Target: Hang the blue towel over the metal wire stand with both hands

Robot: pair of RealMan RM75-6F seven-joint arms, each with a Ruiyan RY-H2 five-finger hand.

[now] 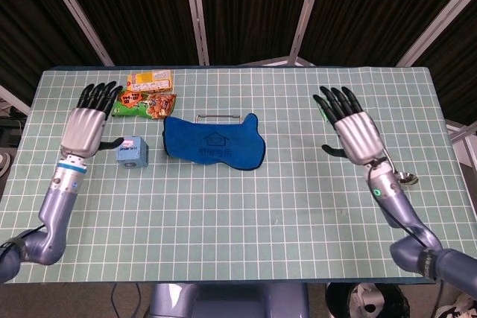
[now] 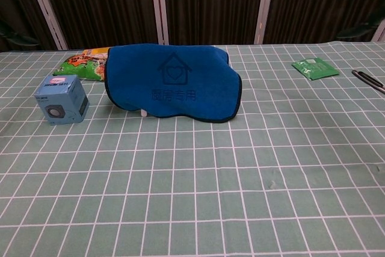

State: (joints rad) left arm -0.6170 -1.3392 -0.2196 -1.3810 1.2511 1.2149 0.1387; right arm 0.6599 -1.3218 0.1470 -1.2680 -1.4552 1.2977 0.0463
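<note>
While both hands hover empty with fingers spread, left hand (image 1: pixel 83 123) by the desk's left edge, right hand (image 1: pixel 355 129) toward its right edge, blue towel (image 1: pixel 215 141) drapes the metal wire stand (image 1: pixel 216 117) mid-desk; retreat upward without snagging it.

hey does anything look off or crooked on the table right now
The blue towel hangs lopsided over the metal wire stand: its hem dips lower toward the right and only one white foot shows beneath. Both the left hand and right hand are open, well clear of it.
</note>
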